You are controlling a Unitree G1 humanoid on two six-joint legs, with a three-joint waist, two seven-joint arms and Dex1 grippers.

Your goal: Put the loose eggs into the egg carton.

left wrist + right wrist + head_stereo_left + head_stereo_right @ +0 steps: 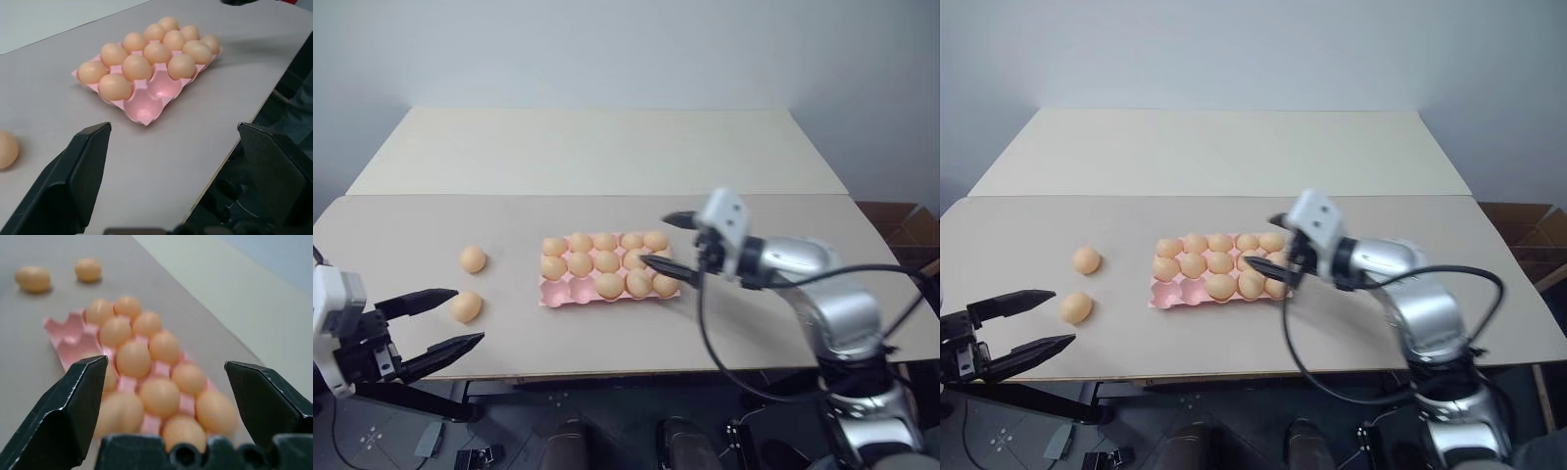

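Flat pale pink moulded egg carton [551, 295] lies mid-table on the light tan wooden tabletop [607, 147], three rows of five cups. Thirteen cups hold smooth orange-tan eggs; the two empty cups sit in the near row at the robot's left end. Two loose orange-tan oval eggs lie on the table to the robot's left of the carton, apart from it: far egg [473, 258], near egg [466, 306], the two near each other but not touching. Right gripper [670, 244], black two-fingered, hangs over the carton's right end, fingers spread wide, nothing between them, an egg-filled cup below in the wrist view. Left gripper [444, 320] sits at the near left table edge, fingers wide apart, empty, near egg just beside its upper fingertip, contact unclear
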